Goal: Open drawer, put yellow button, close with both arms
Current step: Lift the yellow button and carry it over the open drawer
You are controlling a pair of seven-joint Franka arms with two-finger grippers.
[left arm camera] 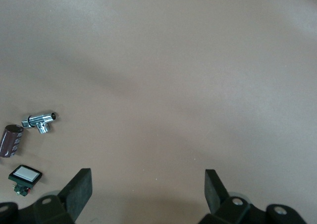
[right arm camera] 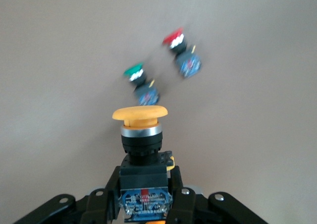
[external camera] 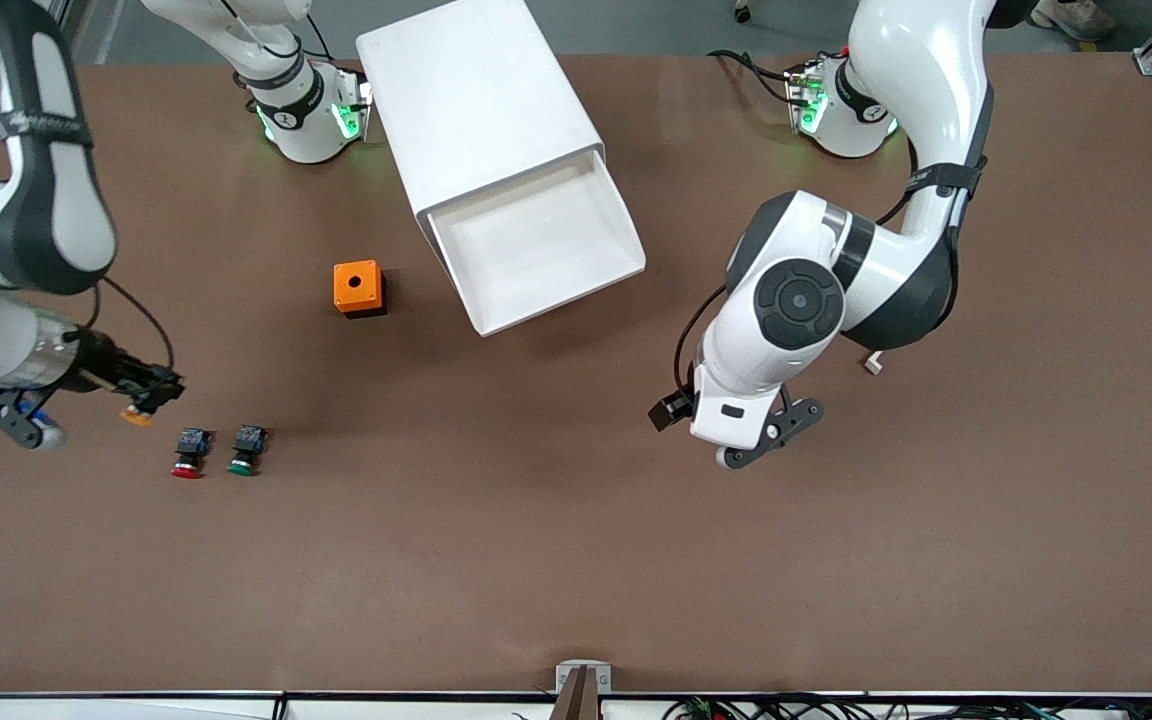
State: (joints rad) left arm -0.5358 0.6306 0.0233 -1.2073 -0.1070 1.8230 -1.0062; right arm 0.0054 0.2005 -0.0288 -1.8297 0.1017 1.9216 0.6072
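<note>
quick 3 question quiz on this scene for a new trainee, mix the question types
1. True or false: the drawer at the top of the white cabinet is already pulled out.
2. Multiple choice: the right tool is shut on which thing? A) the red button B) the green button C) the yellow button
3. Fill in: the left tool hangs with its fingers ____ over bare table, holding nothing.

Key
1. True; its tray is empty.
2. C; the red and green ones lie on the table, side by side, nearer the front camera than the orange box.
3. open
</note>
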